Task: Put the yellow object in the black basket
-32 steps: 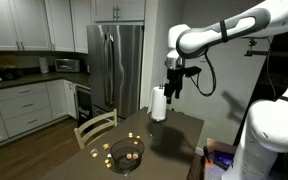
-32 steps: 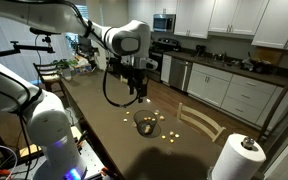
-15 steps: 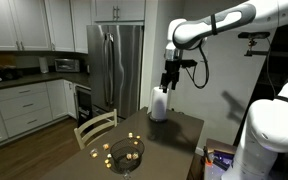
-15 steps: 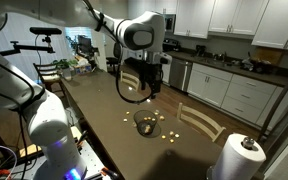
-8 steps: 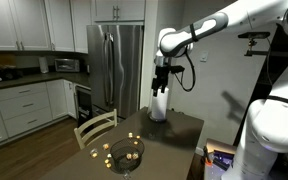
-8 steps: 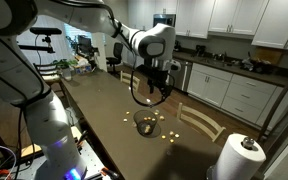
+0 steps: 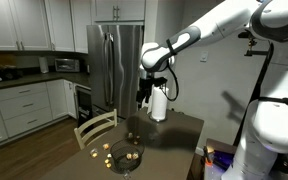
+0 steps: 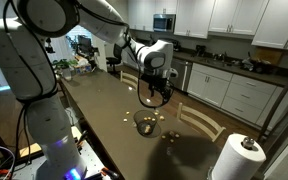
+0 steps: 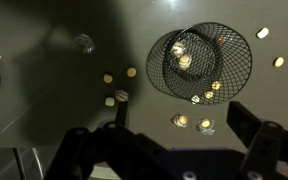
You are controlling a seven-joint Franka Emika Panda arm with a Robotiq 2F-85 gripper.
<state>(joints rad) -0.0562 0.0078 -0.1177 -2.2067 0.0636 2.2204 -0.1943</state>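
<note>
Gripper [image 7: 144,98] hovers over the table [image 7: 176,130] (black basket [image 7: 125,153] nearby).

exteriors: opposite table [image 7: 176,130] ends, distant | wrist: overhead, near | shared: black basket [image 9: 234,55]

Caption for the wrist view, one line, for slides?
Open gripper looks down on a black wire basket and small yellow pieces scattered over the dark table.
</note>
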